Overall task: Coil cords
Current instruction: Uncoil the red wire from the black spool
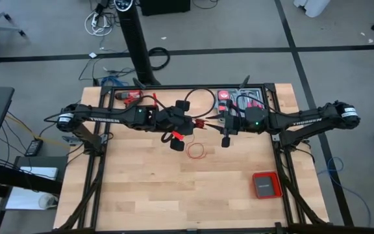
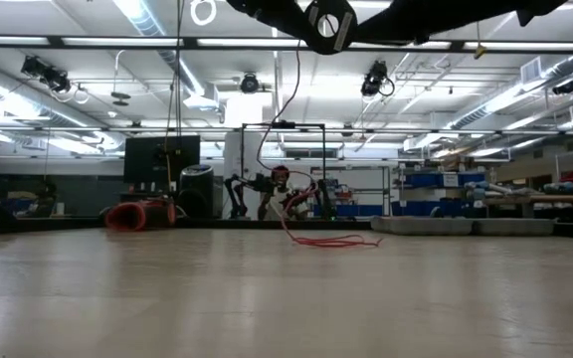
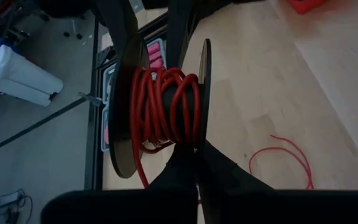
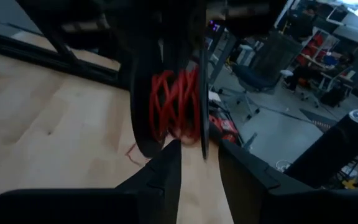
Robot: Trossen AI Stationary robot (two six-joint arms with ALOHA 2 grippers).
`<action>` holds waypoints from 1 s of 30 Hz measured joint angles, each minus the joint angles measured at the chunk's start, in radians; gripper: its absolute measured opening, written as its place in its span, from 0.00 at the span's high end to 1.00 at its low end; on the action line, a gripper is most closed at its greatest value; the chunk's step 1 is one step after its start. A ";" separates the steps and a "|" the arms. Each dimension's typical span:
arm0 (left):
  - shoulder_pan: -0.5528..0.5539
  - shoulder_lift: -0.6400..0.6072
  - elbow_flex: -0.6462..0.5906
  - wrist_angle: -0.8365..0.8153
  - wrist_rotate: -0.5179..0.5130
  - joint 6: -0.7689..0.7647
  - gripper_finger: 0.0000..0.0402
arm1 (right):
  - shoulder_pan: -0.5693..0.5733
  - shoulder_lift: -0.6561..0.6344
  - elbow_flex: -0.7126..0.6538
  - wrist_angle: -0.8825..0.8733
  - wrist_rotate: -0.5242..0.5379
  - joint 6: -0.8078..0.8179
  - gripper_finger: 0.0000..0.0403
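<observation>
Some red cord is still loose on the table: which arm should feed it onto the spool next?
Probably the right. The left hand is shut on the black spool, so it is occupied. The right hand is open beside it, above the loose red cord.

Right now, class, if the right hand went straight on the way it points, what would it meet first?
Most likely the black spool wound with thin red cord, directly ahead of the open right hand and held by the left hand; exact depth is unclear.

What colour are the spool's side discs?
Black; the spool shows best in the left wrist view, wound with red cord.
</observation>
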 joint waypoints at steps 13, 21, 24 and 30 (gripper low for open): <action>0.000 0.000 0.000 0.003 0.005 0.027 1.00 | 0.000 0.000 0.000 0.035 -0.018 -0.009 0.80; 0.000 0.000 0.000 0.026 0.012 0.051 1.00 | 0.000 0.000 0.000 0.037 -0.014 -0.039 0.98; 0.003 0.000 0.000 0.027 0.011 0.047 0.99 | 0.000 0.000 0.000 0.036 -0.011 -0.040 0.99; 0.003 0.000 0.000 0.037 -0.024 0.004 0.92 | 0.000 0.000 0.000 0.038 0.016 -0.043 0.99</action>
